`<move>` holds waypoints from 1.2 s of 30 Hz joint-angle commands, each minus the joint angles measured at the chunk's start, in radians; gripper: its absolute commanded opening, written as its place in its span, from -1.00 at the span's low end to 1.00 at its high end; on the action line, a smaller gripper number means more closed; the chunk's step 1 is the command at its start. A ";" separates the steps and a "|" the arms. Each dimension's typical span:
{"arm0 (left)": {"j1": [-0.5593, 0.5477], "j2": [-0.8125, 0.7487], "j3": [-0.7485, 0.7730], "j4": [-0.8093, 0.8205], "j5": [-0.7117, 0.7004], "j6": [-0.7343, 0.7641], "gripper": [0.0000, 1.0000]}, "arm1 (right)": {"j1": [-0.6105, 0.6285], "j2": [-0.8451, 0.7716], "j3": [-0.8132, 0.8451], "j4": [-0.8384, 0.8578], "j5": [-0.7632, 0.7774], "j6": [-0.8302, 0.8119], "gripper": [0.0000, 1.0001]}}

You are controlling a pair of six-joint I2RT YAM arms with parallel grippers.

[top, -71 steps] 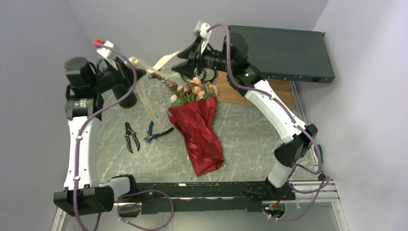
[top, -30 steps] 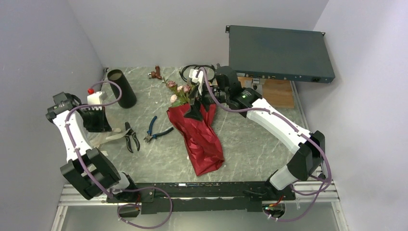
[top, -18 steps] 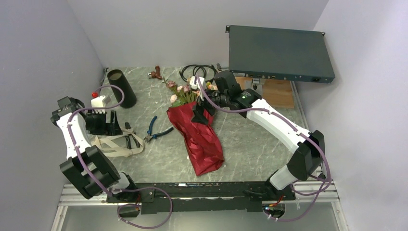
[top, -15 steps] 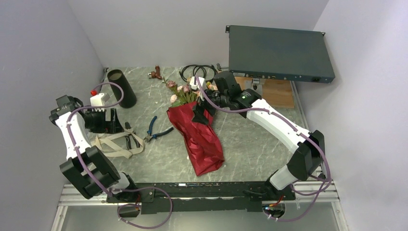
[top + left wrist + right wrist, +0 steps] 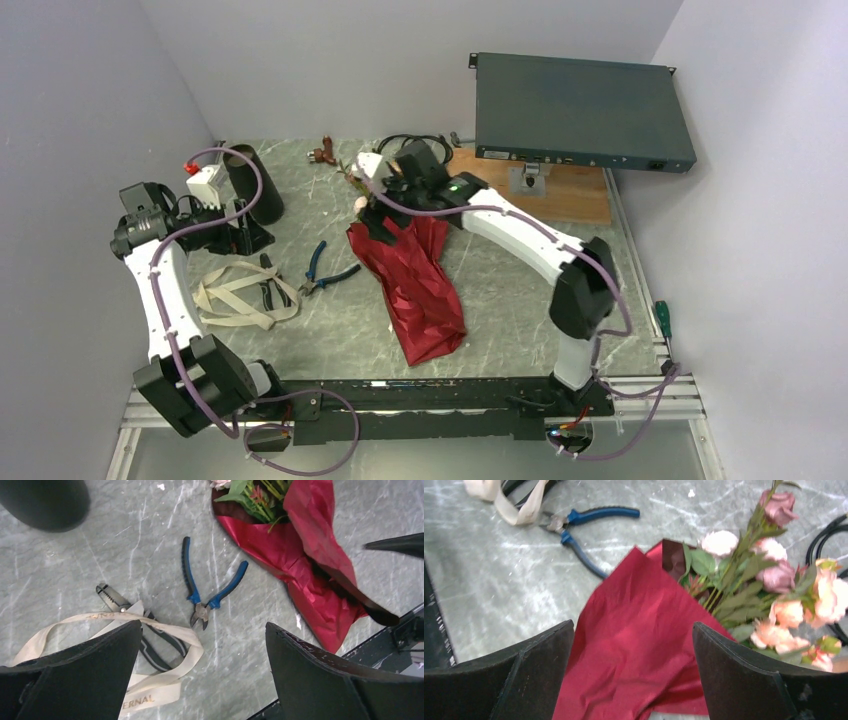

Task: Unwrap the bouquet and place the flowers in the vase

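The ribbon is off and lies loose on the table, at the lower left of the top view. The red paper is not off yet. The bouquet lies in the middle of that view, and the flowers poke out of its top end. None is in the vase, which stands at the upper left. So I think most of the job is left.

The left gripper hangs near the ribbon, jaws wide apart, holding nothing. The right gripper hangs over the red paper, jaws wide apart too.

I count one bouquet, one vase, one ribbon, one blue pliers and one black cutters.
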 commanded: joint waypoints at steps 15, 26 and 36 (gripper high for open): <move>-0.036 -0.104 -0.097 0.210 0.105 -0.141 0.99 | 0.122 0.243 0.268 -0.178 0.335 -0.063 -0.89; -0.174 -0.050 -0.092 0.235 0.050 -0.028 0.99 | 0.050 -0.035 0.002 -0.113 0.418 -0.032 -1.00; -0.302 0.026 -0.118 0.342 0.046 0.001 0.99 | -0.100 -0.237 -0.257 -0.031 0.472 -0.048 -1.00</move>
